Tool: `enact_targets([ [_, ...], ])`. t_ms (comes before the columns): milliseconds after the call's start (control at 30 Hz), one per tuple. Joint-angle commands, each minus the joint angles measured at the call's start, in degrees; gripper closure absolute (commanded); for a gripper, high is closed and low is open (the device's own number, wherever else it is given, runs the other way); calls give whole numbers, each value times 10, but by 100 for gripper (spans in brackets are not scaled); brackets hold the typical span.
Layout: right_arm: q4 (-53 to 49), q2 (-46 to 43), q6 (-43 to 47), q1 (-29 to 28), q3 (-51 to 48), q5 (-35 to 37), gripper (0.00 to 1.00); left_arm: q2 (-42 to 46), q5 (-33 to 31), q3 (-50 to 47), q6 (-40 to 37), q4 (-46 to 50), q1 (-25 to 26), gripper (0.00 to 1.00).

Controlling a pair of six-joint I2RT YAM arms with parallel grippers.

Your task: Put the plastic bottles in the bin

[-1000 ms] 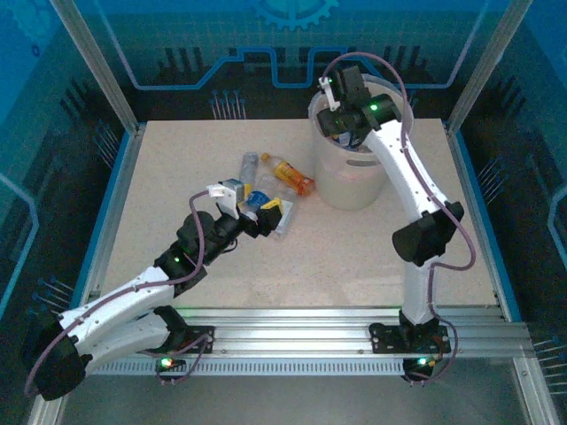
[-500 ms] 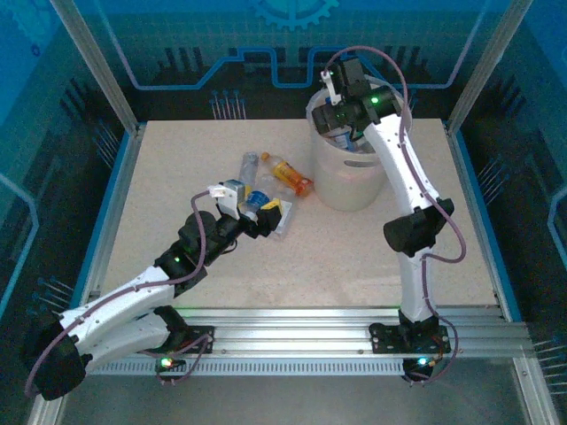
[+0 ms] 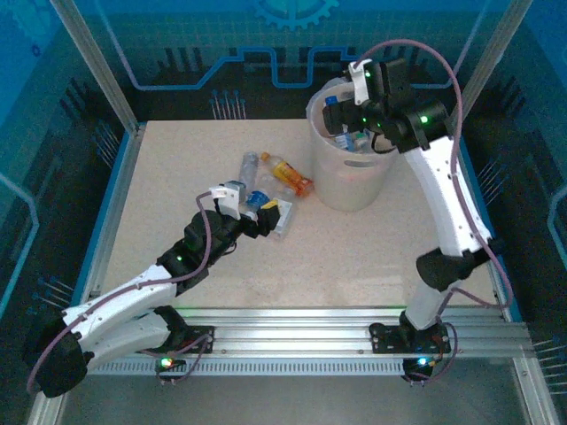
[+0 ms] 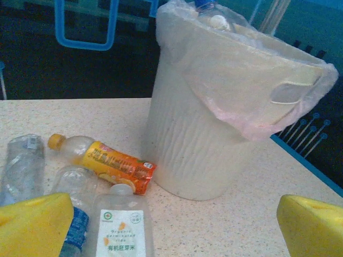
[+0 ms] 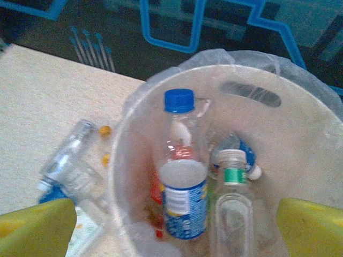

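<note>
Our left gripper (image 4: pixel 171 227) is spread wide just short of the plastic bottles (image 4: pixel 115 166) lying beside the bin (image 4: pixel 198 144); our right gripper (image 5: pixel 174 227) hangs over it, jaws apart too. These bottles look light, slick and squashy, so we'd pinch one gently across the labelled middle.

White-label bottle (image 4: pixel 120 230) cut off by bottom edge; bin (image 5: pixel 300 160) depths blurred, base visible in left wrist view.

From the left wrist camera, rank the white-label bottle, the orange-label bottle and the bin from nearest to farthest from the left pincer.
1. White-label bottle, lying just ahead of the left pincer, left of centre.
2. Orange-label bottle, lying behind it, near the bin's base.
3. Bin, standing farthest back, on the right.
</note>
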State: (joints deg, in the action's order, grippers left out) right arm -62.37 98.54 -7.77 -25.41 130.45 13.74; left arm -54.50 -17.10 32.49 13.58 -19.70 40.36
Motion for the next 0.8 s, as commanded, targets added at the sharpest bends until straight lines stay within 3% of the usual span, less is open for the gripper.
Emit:
enact_targets([
  [0,42,-60,-61,-40,-85,-22,4,-2,-53,20,18,22,1,1],
  [200,114,-155,-133,-151,-261,62,0,-11,-104,29,66,74,-15,1],
  [333,129,-164,-173,-186,-325,61,0,-13,-99,26,139,118,-55,1],
  [533,163,-130,-277,-222,-420,63,0,-14,-67,-7,218,131,-118,1],
  [633,212,-101,-321,-226,-463,23,0,-15,-57,-21,240,131,-143,1],
  [767,233,-39,-355,-230,-463,23,0,-15,-55,-30,249,134,-155,1],
])
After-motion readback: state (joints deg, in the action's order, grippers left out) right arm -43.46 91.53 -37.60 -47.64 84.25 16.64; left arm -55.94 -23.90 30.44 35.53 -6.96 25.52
